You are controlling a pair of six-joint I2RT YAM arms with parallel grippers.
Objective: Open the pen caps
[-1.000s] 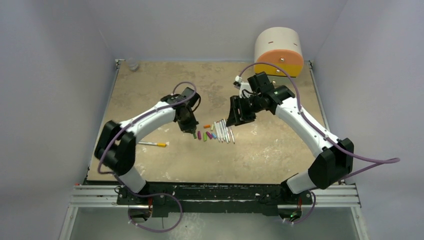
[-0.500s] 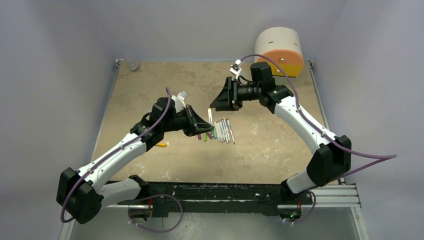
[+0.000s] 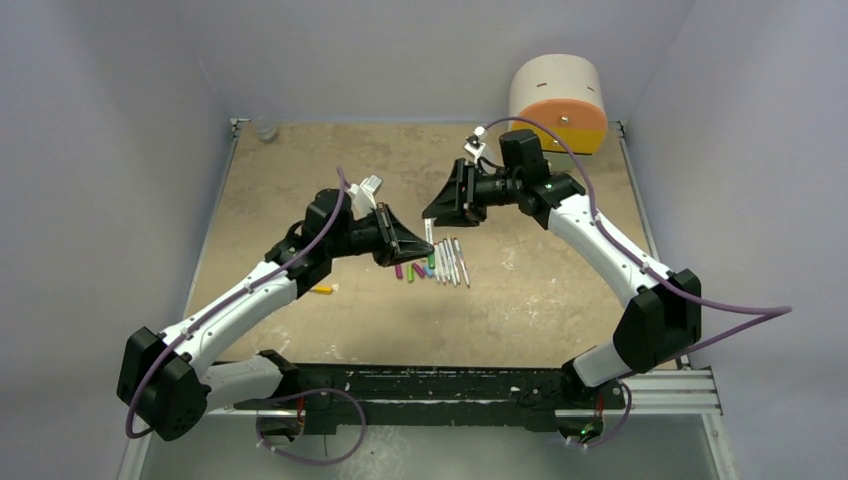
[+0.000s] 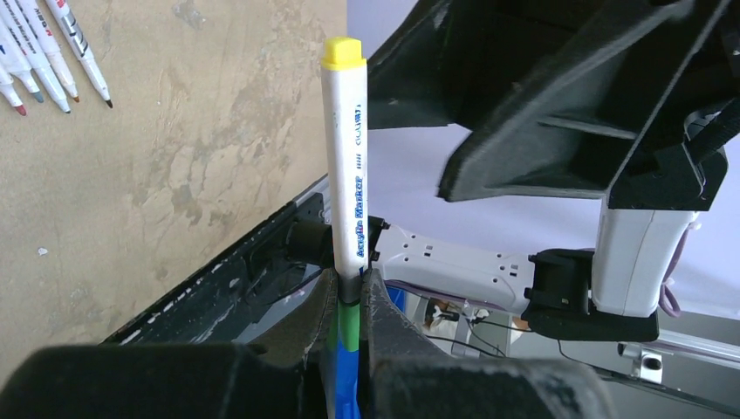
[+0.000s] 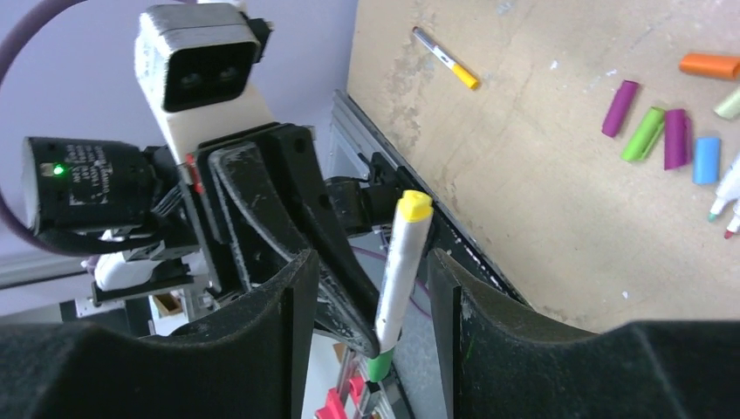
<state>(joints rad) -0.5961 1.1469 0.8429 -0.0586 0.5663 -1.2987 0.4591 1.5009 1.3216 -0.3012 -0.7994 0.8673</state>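
Observation:
My left gripper (image 3: 405, 250) is shut on a white-barrelled pen (image 4: 346, 175) near its green end (image 4: 350, 321). The pen's yellow end (image 4: 342, 52) points at my right gripper (image 3: 432, 215). In the right wrist view the right gripper (image 5: 371, 258) is open, with the pen (image 5: 397, 271) just ahead of its fingers and touching neither. Both grippers are held above the table. Loose pen caps (image 3: 410, 270) lie below them: orange (image 5: 709, 65), magenta (image 5: 620, 96), green (image 5: 644, 133) and blue (image 5: 705, 159). Several uncapped pens (image 3: 450, 262) lie in a row beside them.
One more pen with a yellow end (image 3: 322, 290) lies alone at the left. The round cream-and-orange drawer unit (image 3: 557, 100) stands at the back right corner. A small clear object (image 3: 265, 128) sits at the back left corner. The tan table (image 3: 540, 300) has walls on three sides.
My left gripper lifted from over the caps and turned level, holding the pen toward the right gripper. The right gripper turned to face it and moved its open fingers close to the pen.

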